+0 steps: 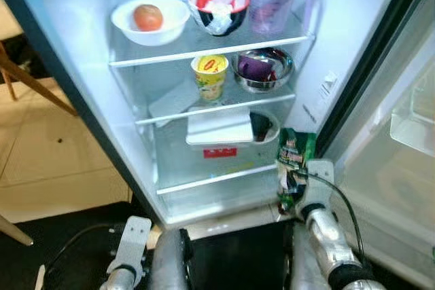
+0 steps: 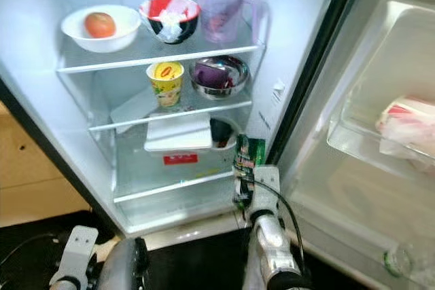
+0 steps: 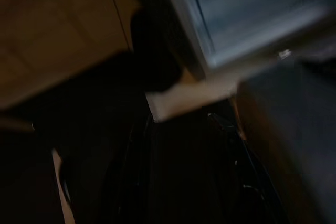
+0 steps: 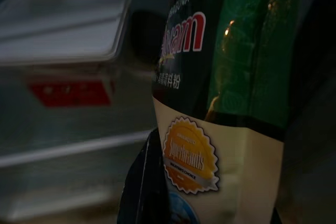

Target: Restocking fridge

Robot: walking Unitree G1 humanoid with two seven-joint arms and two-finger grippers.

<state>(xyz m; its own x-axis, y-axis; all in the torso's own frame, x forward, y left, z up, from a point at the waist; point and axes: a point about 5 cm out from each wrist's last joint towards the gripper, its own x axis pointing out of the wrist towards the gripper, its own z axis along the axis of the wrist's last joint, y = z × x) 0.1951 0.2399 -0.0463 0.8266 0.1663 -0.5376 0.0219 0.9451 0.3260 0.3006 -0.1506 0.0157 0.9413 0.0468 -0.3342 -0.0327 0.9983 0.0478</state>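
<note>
The fridge (image 1: 81, 66) stands open before me, lit inside. My right gripper (image 1: 293, 187) is raised at the fridge's lower right corner, shut on a green and black packet (image 1: 295, 157) with a cream band and a gold seal. In the right wrist view the packet (image 4: 231, 77) stands upright close to the camera, with one black finger (image 4: 139, 187) against its side. It hangs just outside the lowest shelf (image 1: 204, 181), near a white lidded container (image 1: 221, 127). My left arm (image 1: 129, 252) hangs idle low at the left.
The top shelf holds a white bowl with a round fruit (image 1: 149, 18), a red and black bowl (image 1: 219, 8) and a purple jug (image 1: 272, 1). Below stand a yellow cup (image 1: 211, 76) and a steel bowl (image 1: 262, 69). The open door's bin (image 2: 353, 134) holds a red-white pack (image 2: 408, 123).
</note>
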